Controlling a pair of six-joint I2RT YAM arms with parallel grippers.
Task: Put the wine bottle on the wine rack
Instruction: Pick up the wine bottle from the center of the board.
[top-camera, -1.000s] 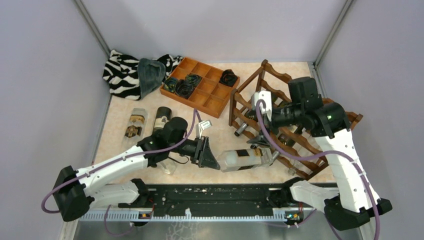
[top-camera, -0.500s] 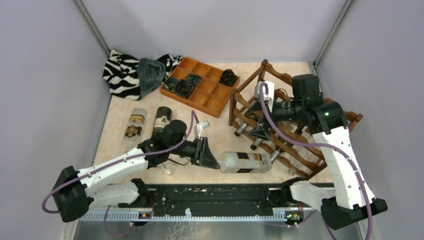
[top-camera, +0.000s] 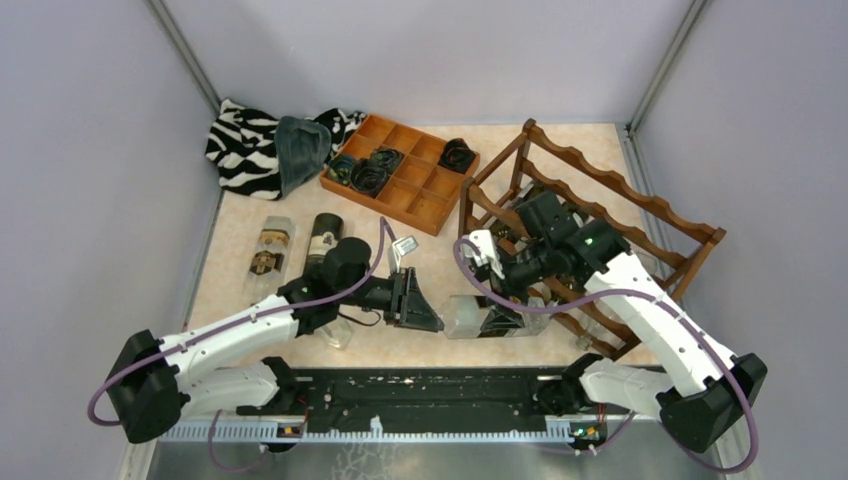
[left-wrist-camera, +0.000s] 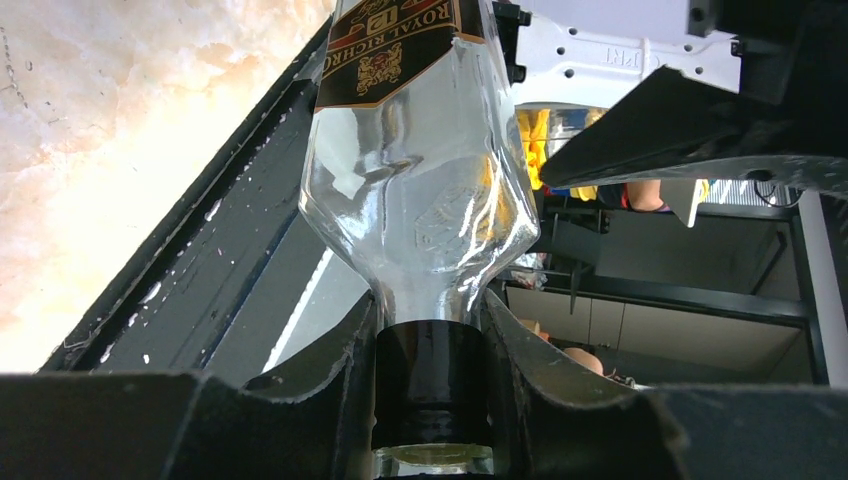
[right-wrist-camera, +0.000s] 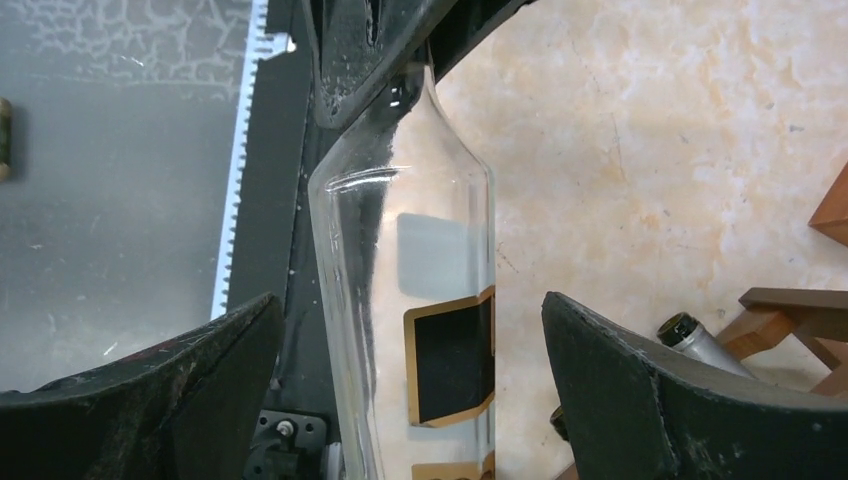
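Near the table's front edge, the clear glass bottle lies level, half hidden under the right arm in the overhead view. The left wrist view shows the left jaws clenched on its black-capped neck, below a black-and-gold label. The right jaws straddle its squarish body, spread wide and clear of the glass. The scalloped wooden rack stands just behind.
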